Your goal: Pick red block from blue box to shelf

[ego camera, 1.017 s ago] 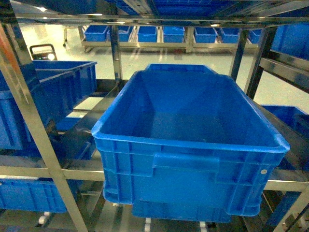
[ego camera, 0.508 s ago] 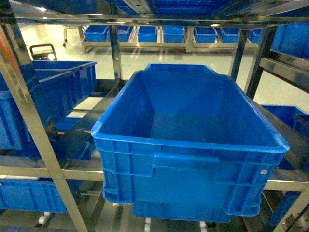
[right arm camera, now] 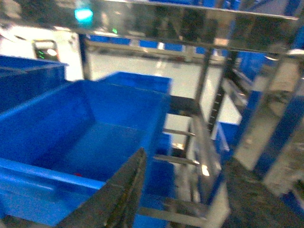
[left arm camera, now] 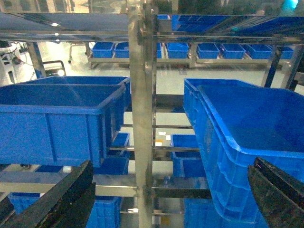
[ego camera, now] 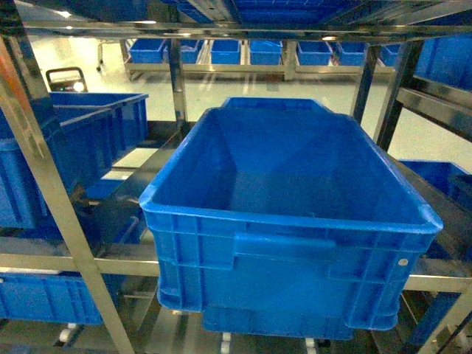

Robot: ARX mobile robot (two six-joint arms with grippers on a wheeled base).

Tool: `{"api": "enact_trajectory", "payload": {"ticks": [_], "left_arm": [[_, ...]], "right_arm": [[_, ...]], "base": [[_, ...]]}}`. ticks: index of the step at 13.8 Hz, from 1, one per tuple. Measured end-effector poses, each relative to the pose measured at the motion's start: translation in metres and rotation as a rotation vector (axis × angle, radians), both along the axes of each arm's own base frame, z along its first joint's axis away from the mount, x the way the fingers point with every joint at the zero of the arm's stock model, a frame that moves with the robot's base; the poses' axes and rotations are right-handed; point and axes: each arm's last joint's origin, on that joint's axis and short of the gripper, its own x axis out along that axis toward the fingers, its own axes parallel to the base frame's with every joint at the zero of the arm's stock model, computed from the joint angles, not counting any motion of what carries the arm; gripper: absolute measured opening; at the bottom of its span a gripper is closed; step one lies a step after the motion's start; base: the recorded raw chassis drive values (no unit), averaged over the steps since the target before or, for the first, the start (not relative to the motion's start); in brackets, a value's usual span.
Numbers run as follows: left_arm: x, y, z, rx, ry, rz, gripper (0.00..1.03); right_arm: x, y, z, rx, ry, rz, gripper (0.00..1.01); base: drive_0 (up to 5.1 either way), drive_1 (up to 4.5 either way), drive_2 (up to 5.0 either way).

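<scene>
The shelf point(ego camera: 46, 184) is a shiny steel rack that fills all views; its post point(left arm camera: 142, 118) stands straight ahead of my left gripper point(left arm camera: 173, 199), which is open and empty. A large bright blue ribbed crate point(ego camera: 287, 221) sits on a shelf level. My right gripper point(right arm camera: 190, 190) is closing, blurred, to the right of that crate point(right arm camera: 80, 133). A tiny red speck point(right arm camera: 77, 174) shows just behind the crate's near rim; it is too small to tell whether it is the red block. The blue box is in view. Neither gripper shows in the head view.
More bright blue crates stand on the left bay point(ego camera: 81, 147) and on the levels below point(ego camera: 44, 299). A far rack point(ego camera: 243, 51) holds several blue crates. Steel rails point(ego camera: 88, 262) and uprights point(ego camera: 402, 88) border the bays.
</scene>
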Motion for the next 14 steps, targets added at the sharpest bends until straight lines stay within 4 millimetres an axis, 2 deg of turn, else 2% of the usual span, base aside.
{"api": "enact_trajectory", "payload": {"ticks": [4, 9, 10, 14], "left_arm": [[0.000, 0.000, 0.000, 0.000, 0.000, 0.001, 0.98], [0.000, 0.000, 0.000, 0.000, 0.000, 0.001, 0.98], [0.000, 0.000, 0.000, 0.000, 0.000, 0.001, 0.98], [0.000, 0.000, 0.000, 0.000, 0.000, 0.001, 0.98]], "right_arm": [[-0.016, -0.001, -0.018, 0.027, -0.005, -0.018, 0.01], [-0.029, -0.001, -0.032, 0.029, -0.004, -0.018, 0.02], [-0.031, -0.001, -0.032, 0.029, -0.010, -0.018, 0.11], [-0.031, -0.001, -0.032, 0.029, -0.009, -0.018, 0.67]], "base": [[0.0, 0.00, 0.0], [0.0, 0.00, 0.0], [0.0, 0.00, 0.0], [0.0, 0.00, 0.0]]}}
